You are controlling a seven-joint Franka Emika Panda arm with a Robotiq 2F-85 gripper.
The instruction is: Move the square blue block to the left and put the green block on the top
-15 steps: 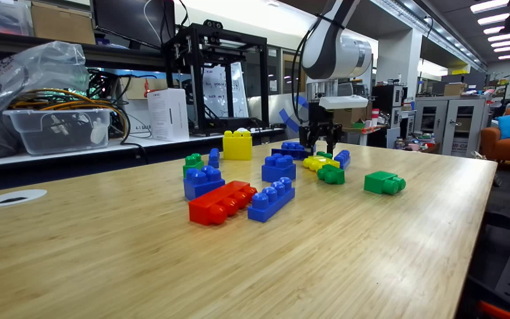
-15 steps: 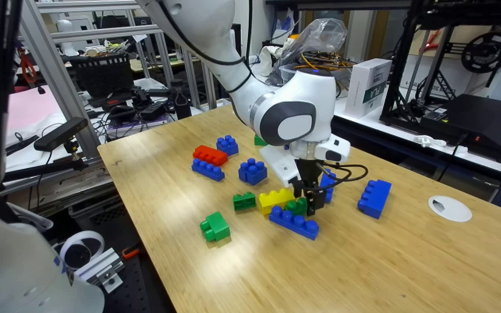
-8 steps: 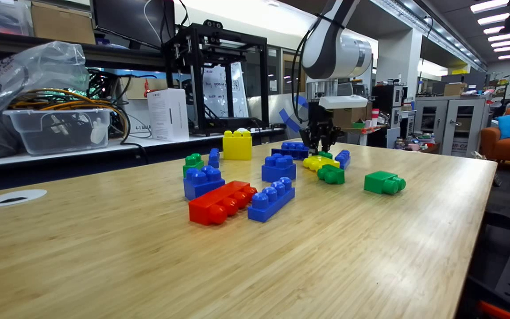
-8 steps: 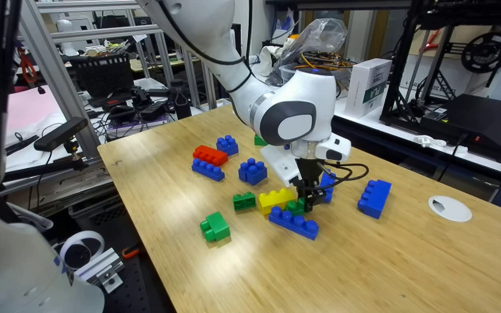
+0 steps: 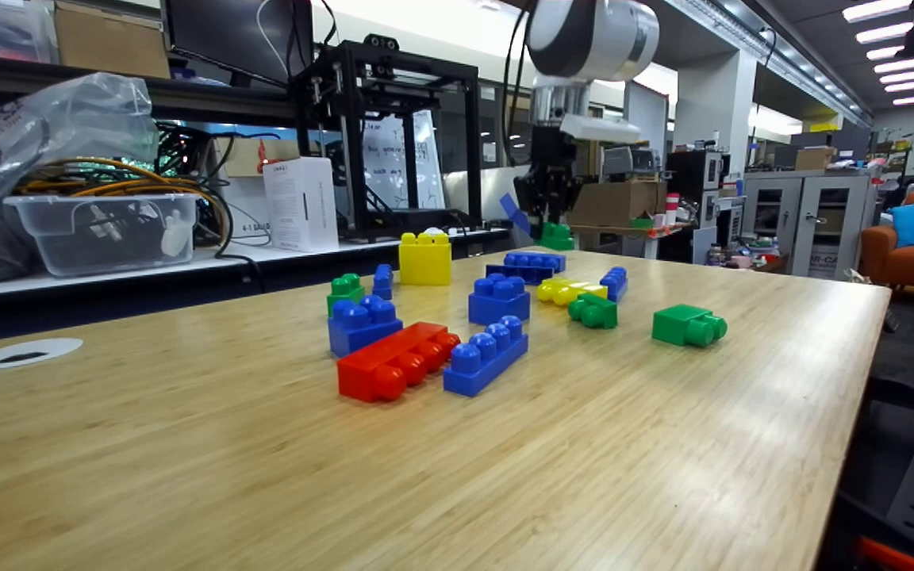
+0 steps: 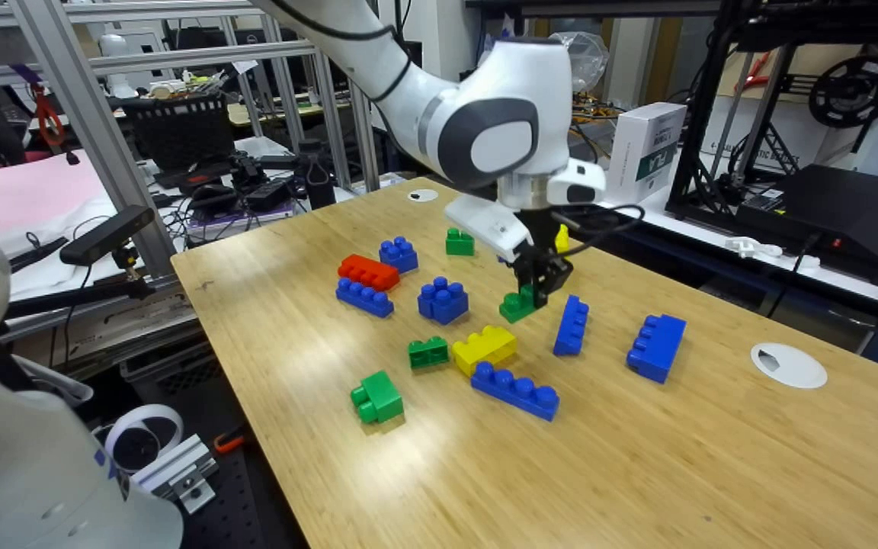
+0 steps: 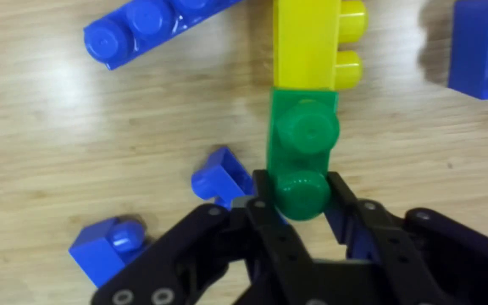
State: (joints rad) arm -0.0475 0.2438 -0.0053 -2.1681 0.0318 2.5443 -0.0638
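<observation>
- Green plastic between black fingertips (image 7: 262, 186): gripping the green block (image 7: 301, 159) by one end, with the tool (image 7: 298, 182) standing partly closed and pressing against both sides.
- Holding that block in the air over the bench (image 6: 675, 457), with two studs facing the wrist view.
- Seeing a square blue block (image 6: 443, 301) standing studs up, well in from the bench edges, in both exterior views.
- Seeing a second square blue brick (image 6: 398, 256) standing nearer the bench's far corner in an exterior view, just beside a red brick (image 6: 368, 272); being unable to tell the task's own from these two.
- Finding a long blue brick (image 6: 364, 298) lying along the red one, toward the robot-side edge of the bench.
- Finding a yellow brick (image 6: 485, 348) lying on its side between a small green brick (image 6: 428, 353) and a slim blue brick (image 6: 515, 391).
- Finding a brighter green brick (image 6: 379, 398) lying on its side, nearest of all to the bench's robot-side edge.
- Spotting a narrow blue brick (image 6: 571, 325) and a wide blue brick (image 6: 658, 348) lying toward the bench's right corner in an exterior view, with a round white cover (image 6: 793, 366) beyond.
</observation>
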